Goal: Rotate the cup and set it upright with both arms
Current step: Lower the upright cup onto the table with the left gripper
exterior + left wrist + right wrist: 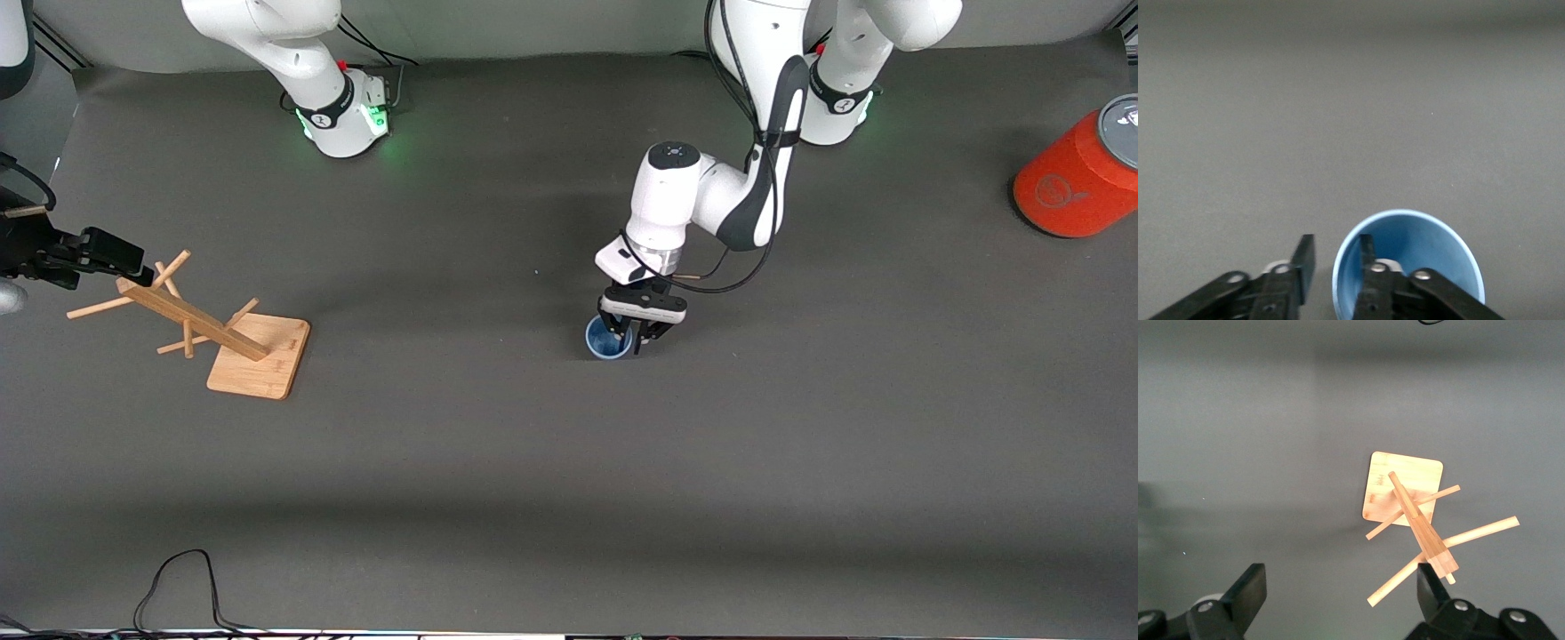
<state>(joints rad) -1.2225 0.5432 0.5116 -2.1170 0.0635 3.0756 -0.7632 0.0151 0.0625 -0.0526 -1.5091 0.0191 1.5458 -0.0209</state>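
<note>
At desk (569,498) centre: blue cup (607,339) upright, left gripper (633,342) parted astride its rim, one finger inside. Right gripper (1338,593) wide open over wooden mug rack (213,324), waiting.

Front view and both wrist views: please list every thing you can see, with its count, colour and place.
cup: one, pale blue, upright mid-table, mouth up.
wooden rack: one, light wood, pegs on a square base, toward the right arm's end.
can: one, orange-red with grey lid, standing at the left arm's end.
cable: one, black, at the table edge nearest the front camera.
left claw: at the cup, one finger inside its rim, one outside, opened.
right claw: open, above the rack.
</note>
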